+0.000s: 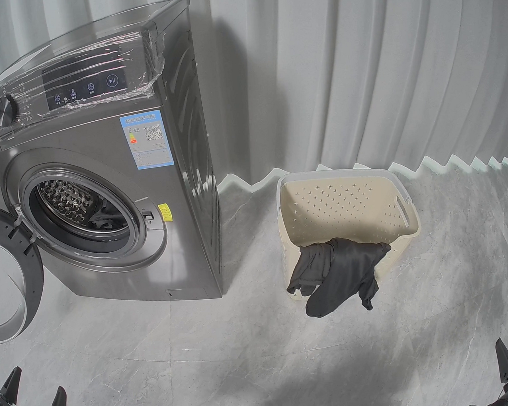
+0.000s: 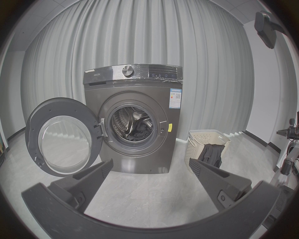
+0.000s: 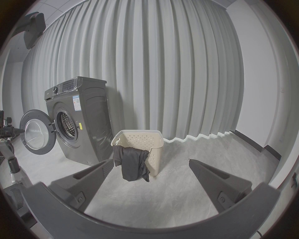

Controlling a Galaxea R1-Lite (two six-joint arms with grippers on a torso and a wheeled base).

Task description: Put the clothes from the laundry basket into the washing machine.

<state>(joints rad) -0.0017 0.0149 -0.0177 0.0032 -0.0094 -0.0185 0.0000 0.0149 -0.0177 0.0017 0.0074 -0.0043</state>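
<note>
Marble floor [image 1: 246, 355]: dark garment [image 1: 338, 272] drapes over laundry basket [image 1: 345, 206] beside washing machine [image 1: 183, 159].

- Soft, even light falls from above; the white curtain [image 1: 371, 62] and the pale floor [image 1: 245, 338] are bright.
- The washing machine [image 1: 109, 164] throws a dim shadow on the curtain to its right; its drum [image 1: 77, 208] is dark inside.
- Glare streaks the plastic wrap [image 1: 114, 66] on its panel.
- Both wrist views bow at the edges, with black corners.

Dark grey left gripper [image 2: 150, 161], wedge-shaped fingers [image 2: 90, 180]
</note>
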